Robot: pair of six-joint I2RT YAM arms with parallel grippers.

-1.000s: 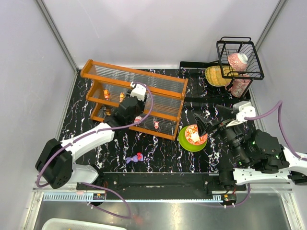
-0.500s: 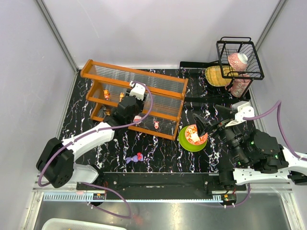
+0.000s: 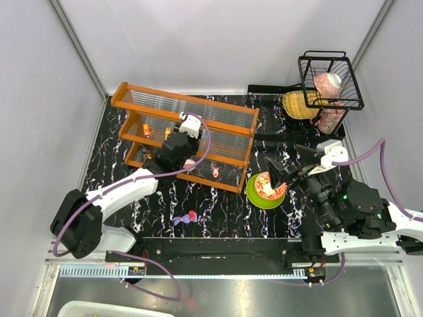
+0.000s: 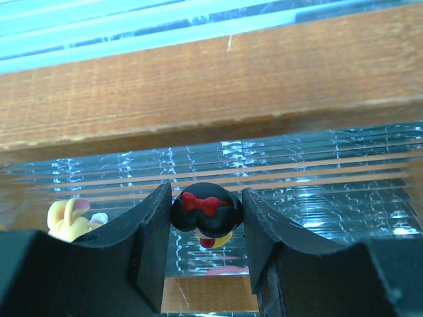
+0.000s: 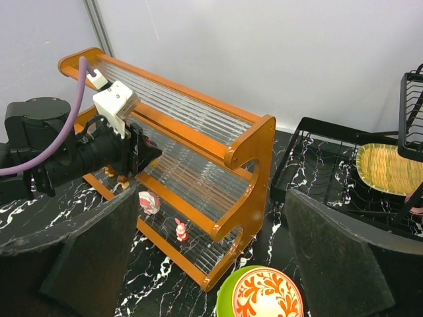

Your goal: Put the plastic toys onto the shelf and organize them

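Note:
My left gripper (image 4: pixel 206 195) is shut on a small black toy with a red bow (image 4: pixel 203 212), held just in front of the shelf (image 4: pixel 218 79) over its lower clear panel. A yellow toy (image 4: pixel 66 220) stands to its left. From above, the left gripper (image 3: pixel 177 148) reaches into the orange-framed shelf (image 3: pixel 185 99), where orange toys (image 3: pixel 147 129) stand on the middle tier and pink toys on the lower tier. A purple and red toy (image 3: pixel 187 218) lies on the table. My right gripper (image 3: pixel 281 173) hangs open and empty; the right wrist view shows a pink rabbit toy (image 5: pixel 179 229) on the shelf (image 5: pixel 251 152).
A green plate (image 3: pixel 254 197) with a red-patterned bowl (image 3: pixel 267 184) sits right of the shelf, under my right gripper. A black wire basket (image 3: pixel 330 82) holding a pink bowl stands at the back right, with a yellow woven dish (image 3: pixel 297 104) on a black rack beside it.
The left gripper has stayed in place at the shelf with the black toy. The right gripper has not moved.

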